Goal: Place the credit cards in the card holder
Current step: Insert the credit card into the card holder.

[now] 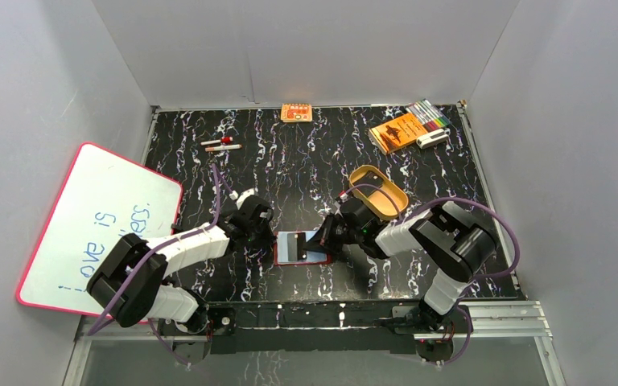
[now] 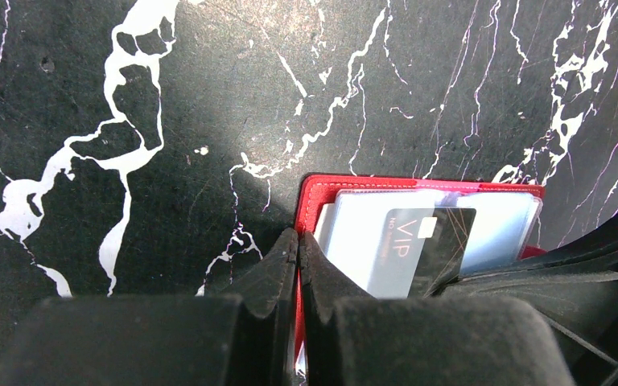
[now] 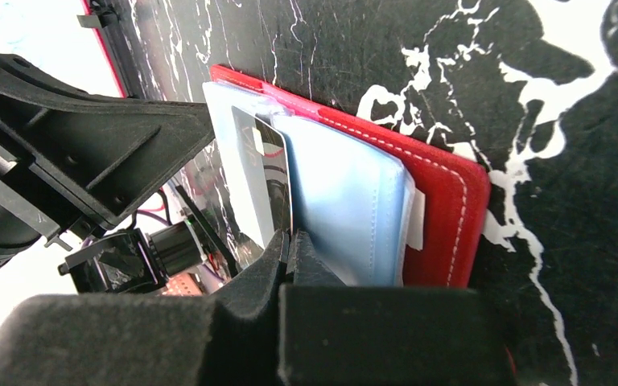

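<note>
From above, one open card holder (image 1: 302, 249) lies on the desk (image 1: 306, 161), between the left hand (image 1: 269, 239) and the right hand (image 1: 327, 240).

Left wrist: the left hand (image 2: 298, 257) is pinched together on the card holder (image 2: 418, 183) at its red edge; one dark credit card (image 2: 418, 245) rests against the sleeves.

Right wrist: the right hand (image 3: 291, 245) is clamped on the credit card (image 3: 265, 173) at its edge, against the card holder (image 3: 442, 209).

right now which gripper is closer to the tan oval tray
Right. The right gripper sits just near-left of the tan oval tray; the left gripper is beyond the card holder from it.
</note>
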Motion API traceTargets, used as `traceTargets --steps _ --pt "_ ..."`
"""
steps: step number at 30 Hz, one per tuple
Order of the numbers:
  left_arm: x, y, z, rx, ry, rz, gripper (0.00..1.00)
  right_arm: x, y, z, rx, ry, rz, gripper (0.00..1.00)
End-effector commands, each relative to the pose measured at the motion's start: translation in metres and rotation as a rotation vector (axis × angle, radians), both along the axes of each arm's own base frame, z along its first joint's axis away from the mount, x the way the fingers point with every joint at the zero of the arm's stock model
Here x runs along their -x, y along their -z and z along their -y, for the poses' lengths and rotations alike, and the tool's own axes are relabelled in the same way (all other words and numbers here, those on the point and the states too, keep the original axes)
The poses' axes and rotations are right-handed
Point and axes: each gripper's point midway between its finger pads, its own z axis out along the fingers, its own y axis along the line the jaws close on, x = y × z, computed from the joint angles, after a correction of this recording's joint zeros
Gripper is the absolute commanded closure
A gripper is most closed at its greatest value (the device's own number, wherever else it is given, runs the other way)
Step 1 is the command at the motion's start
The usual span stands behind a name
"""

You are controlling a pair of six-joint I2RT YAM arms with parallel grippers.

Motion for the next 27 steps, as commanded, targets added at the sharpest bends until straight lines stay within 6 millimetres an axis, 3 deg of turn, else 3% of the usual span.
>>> traceTargets --steps 1,6,12,15,21,27 --pt "0.023 0.026 -0.021 -0.088 -0.006 -0.095 1.0 0.001 0.008 -0.007 0.033 -0.006 0.002 1.0" --pt "0.023 0.026 -0.021 -0.088 -0.006 -0.093 1.0 0.002 0.006 -0.009 0.052 -0.016 0.016 1.0" --pt "0.023 0.024 -0.022 -0.09 -0.009 -0.087 1.0 0.003 0.002 -0.002 0.078 -0.009 0.025 0.7" --pt "0.022 0.024 -0.022 -0.089 -0.01 -0.088 1.0 0.004 -0.001 0.0 0.085 -0.012 0.029 0.61" --pt "0.022 0.023 -0.02 -0.084 -0.007 -0.086 1.0 0.004 -0.005 -0.005 0.074 -0.037 0.038 0.52" --pt "0.021 0.021 -0.017 -0.07 -0.003 -0.084 1.0 0.003 -0.009 -0.018 0.061 -0.079 0.048 0.51"
